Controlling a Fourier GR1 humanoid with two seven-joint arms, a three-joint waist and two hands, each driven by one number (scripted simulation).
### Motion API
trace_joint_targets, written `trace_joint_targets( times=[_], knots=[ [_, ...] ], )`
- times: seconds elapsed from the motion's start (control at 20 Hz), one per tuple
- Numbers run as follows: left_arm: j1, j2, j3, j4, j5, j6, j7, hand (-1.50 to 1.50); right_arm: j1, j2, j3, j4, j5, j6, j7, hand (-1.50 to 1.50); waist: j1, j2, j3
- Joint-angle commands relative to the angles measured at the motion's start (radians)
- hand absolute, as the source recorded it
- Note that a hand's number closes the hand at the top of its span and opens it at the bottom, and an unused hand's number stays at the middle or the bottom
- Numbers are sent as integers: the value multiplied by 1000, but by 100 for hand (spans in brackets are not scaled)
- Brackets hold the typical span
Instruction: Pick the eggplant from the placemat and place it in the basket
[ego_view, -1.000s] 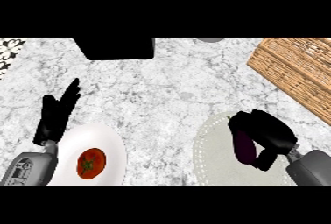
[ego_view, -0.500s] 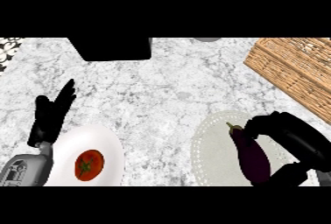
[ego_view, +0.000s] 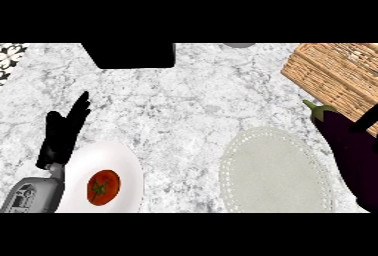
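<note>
One white-grey marble counter (ego_view: 184, 100) | one woven wicker basket (ego_view: 336, 70), far right | one pale round placemat (ego_view: 277, 172), near right | one white plate (ego_view: 122, 165) with one red tomato (ego_view: 103, 186), near left | one dark purple eggplant (ego_view: 353, 145) at right edge, beside placemat, a black finger across it; right hand's fingers cannot be told | left hand (ego_view: 65, 132) open, fingers straight.
</note>
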Motion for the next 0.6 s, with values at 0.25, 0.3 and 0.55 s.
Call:
trace_joint_targets(
  times=[0.25, 0.3, 0.55],
  knots=[
    [-58, -46, -25, 25, -34, 11, 13, 0, -328, -225, -200, 105, -398, -12, 403, 150, 33, 9, 1],
    [-44, -12, 0, 33, -22, -16, -7, 0, -352, -259, -222, 148, -427, -2, 427, 150, 34, 9, 1],
    [-63, -8, 20, 52, 4, -49, -16, 0, -417, -366, -175, 241, -185, 66, 358, 150, 49, 15, 1]
  ],
)
